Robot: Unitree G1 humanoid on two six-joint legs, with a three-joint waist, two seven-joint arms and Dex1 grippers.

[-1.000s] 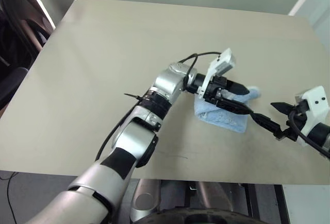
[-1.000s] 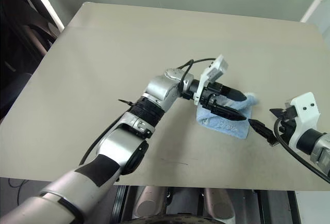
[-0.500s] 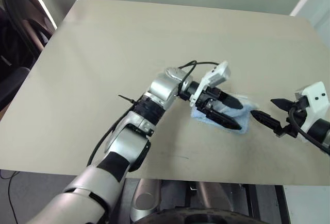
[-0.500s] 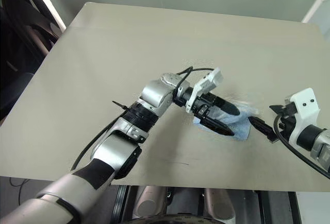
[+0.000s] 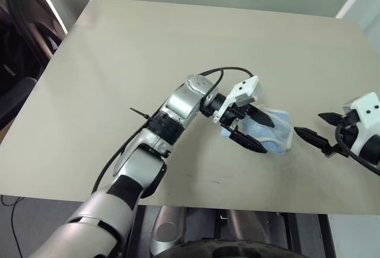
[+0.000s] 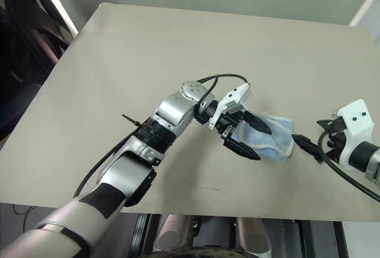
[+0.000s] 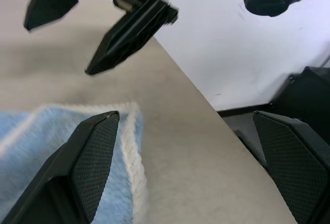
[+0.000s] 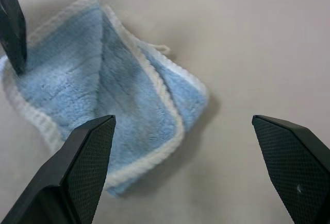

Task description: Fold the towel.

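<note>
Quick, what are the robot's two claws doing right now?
Left gripper: jaws open over the towel, holding nothing.
Right gripper: jaws open, empty.

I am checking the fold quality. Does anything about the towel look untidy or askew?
Yes. The towel lies folded on the table, but its layers do not line up: in the right wrist view the white edges run crooked and overlap at angles, and one corner sticks out. Both grippers have open jaws and hold nothing.

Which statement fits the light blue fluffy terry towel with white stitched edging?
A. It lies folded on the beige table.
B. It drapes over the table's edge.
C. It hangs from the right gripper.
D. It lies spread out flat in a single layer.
A: the light blue fluffy terry towel lies in overlapping layers on the beige table.
</note>
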